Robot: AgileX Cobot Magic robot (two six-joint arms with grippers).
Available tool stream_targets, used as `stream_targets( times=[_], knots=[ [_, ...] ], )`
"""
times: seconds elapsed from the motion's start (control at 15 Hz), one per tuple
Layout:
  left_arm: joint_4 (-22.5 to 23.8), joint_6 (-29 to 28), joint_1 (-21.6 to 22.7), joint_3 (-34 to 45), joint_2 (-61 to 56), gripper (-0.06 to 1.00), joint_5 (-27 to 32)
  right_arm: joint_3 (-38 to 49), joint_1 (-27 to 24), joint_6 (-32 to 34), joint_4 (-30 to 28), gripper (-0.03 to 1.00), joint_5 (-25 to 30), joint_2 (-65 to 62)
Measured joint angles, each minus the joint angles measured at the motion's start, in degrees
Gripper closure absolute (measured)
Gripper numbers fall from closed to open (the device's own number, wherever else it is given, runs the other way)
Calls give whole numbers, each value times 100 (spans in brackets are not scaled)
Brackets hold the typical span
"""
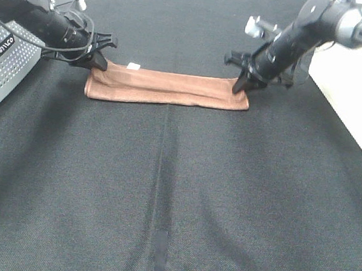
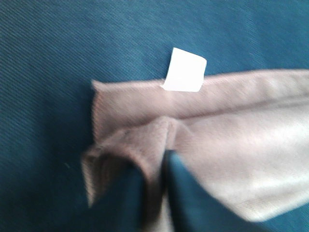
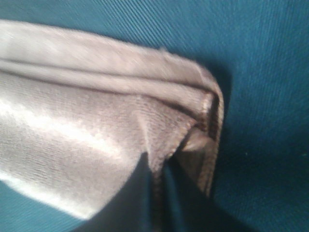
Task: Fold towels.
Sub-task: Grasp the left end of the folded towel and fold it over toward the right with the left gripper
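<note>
l pincer (image 1: 101, 62), r pincer (image 1: 241, 85) (towel (image 1: 166, 88) ends)

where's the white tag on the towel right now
In the high view the tag sits on the far edge of the towel, near its left end, just right of the left gripper pinching that corner.

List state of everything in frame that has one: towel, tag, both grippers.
towel: folded into a long strip, lying flat, cloth bunched at the two gripped corners.
tag: sticking out past the far edge, near the left end.
left gripper: shut on the towel's far left corner.
right gripper: shut on the towel's far right corner.
</note>
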Motion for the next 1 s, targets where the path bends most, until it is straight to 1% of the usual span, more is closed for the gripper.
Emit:
stream_targets(
  times=[0.07,0.13,0.2,0.27,0.33,0.4,0.53,0.73,1.0],
  knots=[
    [0,0,11,-29,0,40,-40,-6,0,34,80,67,0,6],
    [0,0,11,-80,0,26,-40,-63,0,103,120,46,17,0],
    [6,-29,11,-138,0,19,11,-74,0,132,126,29,34,-40],
    [40,-172,23,-172,-17,16,34,-86,0,138,74,18,92,-80],
    [120,-332,40,-178,-34,15,63,-86,0,143,11,14,172,-132],
    [206,-458,74,-178,-52,15,115,-86,-6,143,-11,11,269,-195],
    [264,-676,178,-178,-52,14,315,-92,-6,143,-52,10,401,-281],
    [252,-722,201,-178,46,14,390,-103,-6,143,-97,10,464,-275],
    [-178,-745,178,-201,332,14,521,-109,-6,143,-126,10,464,-275]
  ],
)
